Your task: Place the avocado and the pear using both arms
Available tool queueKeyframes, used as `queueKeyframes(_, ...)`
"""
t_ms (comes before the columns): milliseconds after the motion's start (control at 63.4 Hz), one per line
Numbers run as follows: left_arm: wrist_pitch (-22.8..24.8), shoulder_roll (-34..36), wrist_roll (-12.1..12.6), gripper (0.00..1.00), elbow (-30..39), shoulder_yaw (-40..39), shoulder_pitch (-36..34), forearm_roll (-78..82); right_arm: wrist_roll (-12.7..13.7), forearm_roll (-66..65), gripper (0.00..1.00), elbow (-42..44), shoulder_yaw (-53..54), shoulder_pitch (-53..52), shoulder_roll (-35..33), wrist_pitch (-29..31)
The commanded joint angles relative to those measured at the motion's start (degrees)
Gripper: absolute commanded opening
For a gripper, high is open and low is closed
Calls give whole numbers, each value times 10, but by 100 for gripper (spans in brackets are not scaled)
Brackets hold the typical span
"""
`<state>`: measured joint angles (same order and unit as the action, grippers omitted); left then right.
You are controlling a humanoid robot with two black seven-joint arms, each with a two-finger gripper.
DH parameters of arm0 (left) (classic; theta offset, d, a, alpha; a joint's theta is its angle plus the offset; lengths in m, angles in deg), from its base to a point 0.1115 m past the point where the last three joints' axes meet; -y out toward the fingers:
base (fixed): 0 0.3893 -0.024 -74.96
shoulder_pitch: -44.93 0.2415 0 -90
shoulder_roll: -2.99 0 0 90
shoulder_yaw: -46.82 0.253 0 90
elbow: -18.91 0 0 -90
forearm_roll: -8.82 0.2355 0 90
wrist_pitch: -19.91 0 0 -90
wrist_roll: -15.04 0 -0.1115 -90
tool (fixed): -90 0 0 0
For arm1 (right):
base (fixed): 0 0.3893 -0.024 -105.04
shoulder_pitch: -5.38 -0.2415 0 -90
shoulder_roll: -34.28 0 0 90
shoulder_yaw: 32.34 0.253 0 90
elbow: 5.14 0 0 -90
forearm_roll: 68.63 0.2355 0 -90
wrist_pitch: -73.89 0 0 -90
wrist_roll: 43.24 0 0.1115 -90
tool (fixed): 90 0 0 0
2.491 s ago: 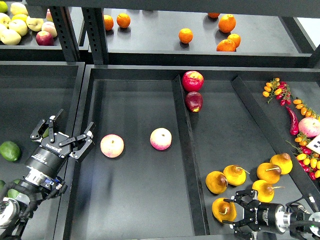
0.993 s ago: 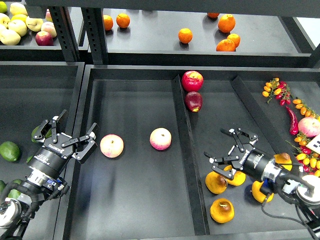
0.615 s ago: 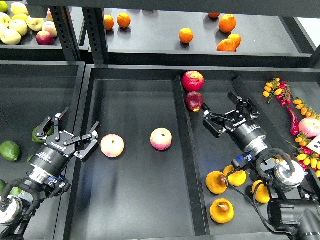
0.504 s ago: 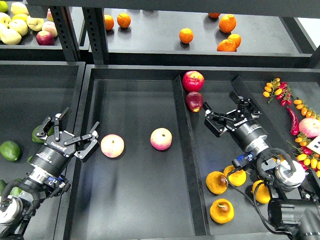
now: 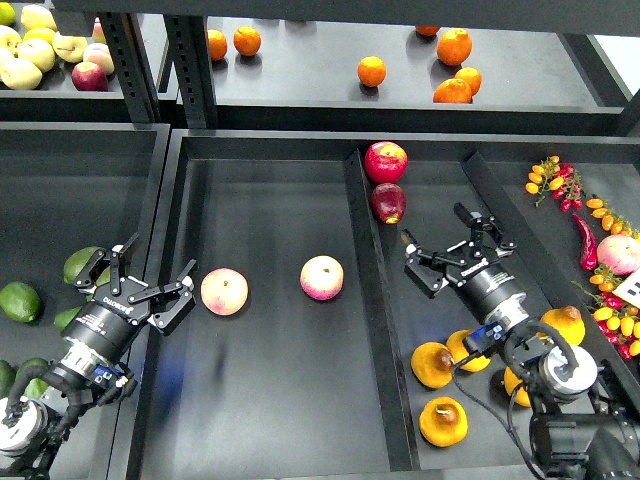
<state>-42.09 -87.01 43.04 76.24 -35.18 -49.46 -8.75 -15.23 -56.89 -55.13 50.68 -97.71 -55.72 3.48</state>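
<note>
Hovering with jaws apart and holding nothing, the left gripper is risking nudging the avocado at its 10 o'clock, while the equally spread right gripper could scatter the pear cluster at 6 o'clock

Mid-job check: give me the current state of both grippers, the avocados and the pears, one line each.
left gripper: open, empty, beside the avocados.
right gripper: open, empty, raised beyond the pears.
avocados: lying in the left bin, ungrasped.
pears: resting in the right compartment, ungrasped.
</note>
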Motion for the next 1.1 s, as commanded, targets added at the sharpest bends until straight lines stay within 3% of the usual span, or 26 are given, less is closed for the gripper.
queueKeyframes(0,0,0,-11,99,-31,-1,-11,0,0,2,100,43,-36,2,0,42)
queueKeyframes(95,0,0,-40,99,-45,-8,-23,0,0,21,100,70,-58,1,0,64)
queueKeyframes(110,0,0,-57,99,-42,-11,-33,-1,0,48,100,76,-65,1,0,68)
queueKeyframes(158,0,0,-63,99,-36,-14,-39,-1,0,75,100,75,-71,0,0,68)
queueKeyframes(426,0,0,-68,99,54,-40,-78,0,0,101,100,14,-31,-50,0,58)
queueKeyframes(615,-19,0,-82,99,146,-51,-79,89,0,52,100,-57,33,-76,0,6)
queueKeyframes(820,-29,0,-101,99,215,-48,-44,149,-28,26,100,-155,43,4,0,-3)
queueKeyframes(1009,-18,0,-102,99,220,-45,24,147,-61,26,100,-192,44,59,0,2)
queueKeyframes(1088,-12,0,-102,99,219,-48,28,148,-63,26,100,-197,42,71,0,4)
